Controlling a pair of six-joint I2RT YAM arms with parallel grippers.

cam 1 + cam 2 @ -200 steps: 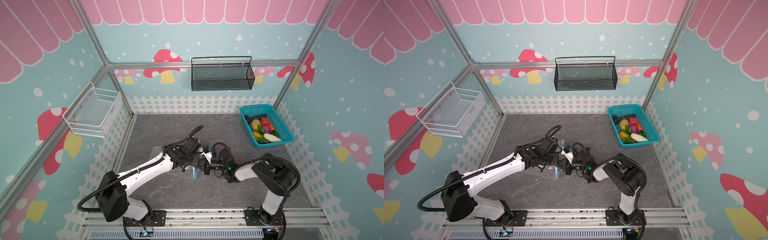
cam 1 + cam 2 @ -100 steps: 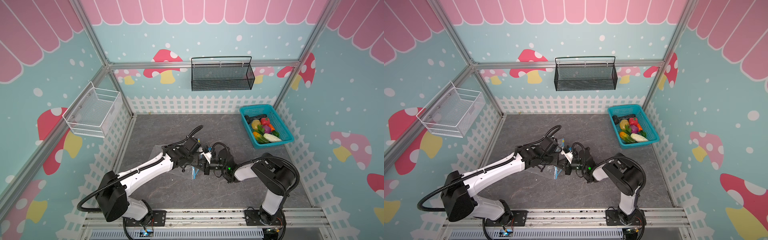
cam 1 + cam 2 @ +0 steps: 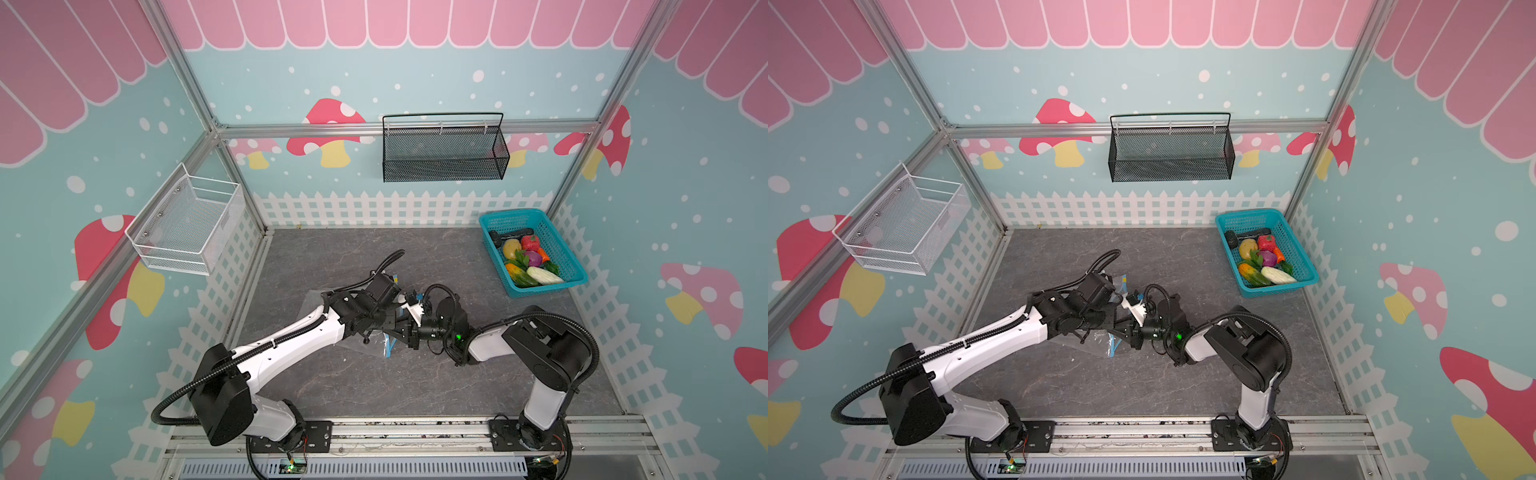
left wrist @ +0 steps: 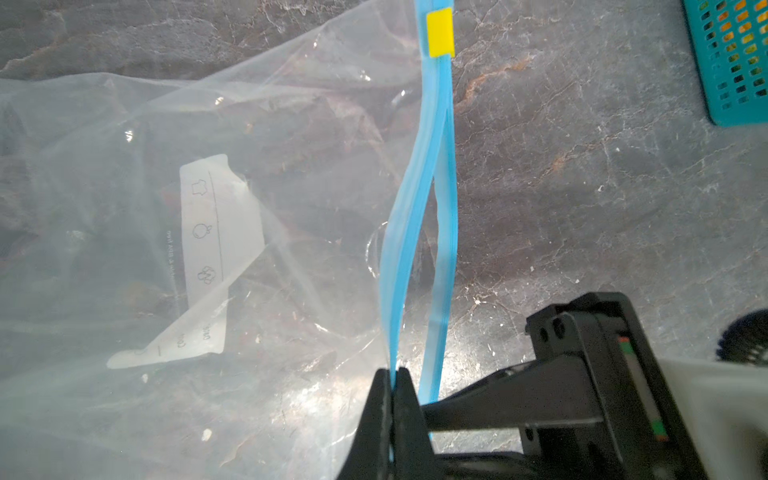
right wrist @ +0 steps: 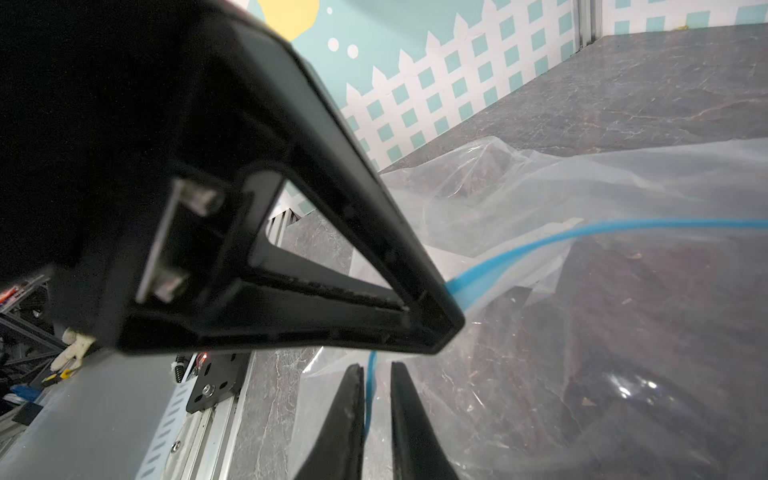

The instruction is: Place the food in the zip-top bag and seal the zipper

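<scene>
The zip-top bag (image 4: 124,137) lies crinkled on the grey floor, clear with a white label (image 4: 220,232). Its blue zipper (image 4: 419,187) is parted into two lips, with the yellow slider (image 4: 440,31) at the far end. My left gripper (image 4: 392,374) is shut on one lip. My right gripper (image 5: 376,368) is slightly open, and the other lip runs between its fingers with a gap on one side. In both top views the two grippers (image 3: 397,326) (image 3: 1119,328) meet over the bag's mouth. The food (image 3: 528,262) (image 3: 1264,259) lies in the turquoise basket.
The turquoise basket (image 3: 511,214) stands at the back right corner by the picket-fence wall. A black mesh basket (image 3: 442,153) hangs on the back wall and a white wire basket (image 3: 187,220) on the left wall. Both arms crowd the floor's middle.
My right gripper's fingers have parted a little around the blue strip. The left gripper stays shut on its lip, and neither arm has visibly shifted.
</scene>
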